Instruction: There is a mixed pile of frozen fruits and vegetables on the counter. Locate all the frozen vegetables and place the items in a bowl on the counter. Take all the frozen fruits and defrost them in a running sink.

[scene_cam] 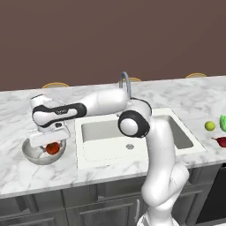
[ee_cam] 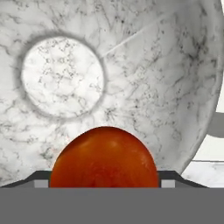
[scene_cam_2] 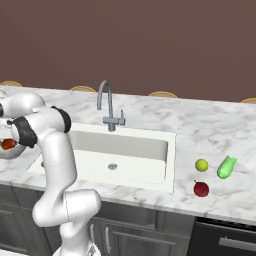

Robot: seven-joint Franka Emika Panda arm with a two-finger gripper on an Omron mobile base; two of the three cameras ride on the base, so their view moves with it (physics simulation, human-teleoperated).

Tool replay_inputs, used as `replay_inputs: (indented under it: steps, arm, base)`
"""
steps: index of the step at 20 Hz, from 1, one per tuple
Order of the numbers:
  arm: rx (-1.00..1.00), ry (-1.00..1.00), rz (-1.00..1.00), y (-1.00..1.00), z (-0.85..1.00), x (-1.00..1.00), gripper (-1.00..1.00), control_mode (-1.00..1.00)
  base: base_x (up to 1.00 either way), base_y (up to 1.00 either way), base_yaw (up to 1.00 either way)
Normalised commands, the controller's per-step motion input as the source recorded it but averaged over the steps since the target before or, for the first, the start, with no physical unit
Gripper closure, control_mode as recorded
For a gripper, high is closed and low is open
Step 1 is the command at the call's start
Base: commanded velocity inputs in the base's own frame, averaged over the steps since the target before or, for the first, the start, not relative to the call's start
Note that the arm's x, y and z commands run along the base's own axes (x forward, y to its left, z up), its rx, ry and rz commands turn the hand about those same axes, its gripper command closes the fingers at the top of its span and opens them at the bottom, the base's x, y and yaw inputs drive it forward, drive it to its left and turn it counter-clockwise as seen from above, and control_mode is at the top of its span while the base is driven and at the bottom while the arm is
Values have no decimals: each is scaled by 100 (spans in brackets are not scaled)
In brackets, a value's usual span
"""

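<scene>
My gripper [scene_cam: 51,142] hangs over the grey bowl [scene_cam: 27,152] at the left of the counter, shut on the red-orange tomato [scene_cam: 53,148]. In the hand view the tomato [ee_cam: 104,157] sits between the dark fingertips [ee_cam: 40,180], just above the bowl's mottled inside [ee_cam: 144,65]. The right base view shows the tomato [scene_cam_2: 7,144] at its left edge over the bowl [scene_cam_2: 9,154]. On the counter right of the sink [scene_cam_2: 125,145] lie the lime [scene_cam_2: 201,165], the green pointed vegetable [scene_cam_2: 226,167] and the dark red fruit [scene_cam_2: 201,188].
The white sink [scene_cam: 101,152] lies between the bowl and the produce, with the grey gooseneck faucet [scene_cam: 125,84] behind it; I see no water running. My arm stretches left across the sink's front corner. A brown wall backs the counter [scene_cam: 176,95].
</scene>
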Motion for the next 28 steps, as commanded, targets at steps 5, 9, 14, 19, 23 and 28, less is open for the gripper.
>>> replay_inputs:
  steps: [5, 9, 14, 19, 23, 28]
  arm:
    - [-17, 2, 0, 9, 64, 0, -100, -100]
    - [-1, -4, -1, -2, 69, 3, -100, -100]
    - [0, -6, -1, -31, 87, -21, -100, -100]
    - [0, -19, 0, -76, 47, -60, -100, -100]
    - [1, -9, 1, -100, -1, -63, -100, -100]
    - [2, 0, 5, -98, -20, -17, -100, -100]
  base:
    - [0, 0, 0]
    - [0, 0, 0]
    - [0, 0, 0]
    - [0, 0, 0]
    - [0, 0, 0]
    - [0, 0, 0]
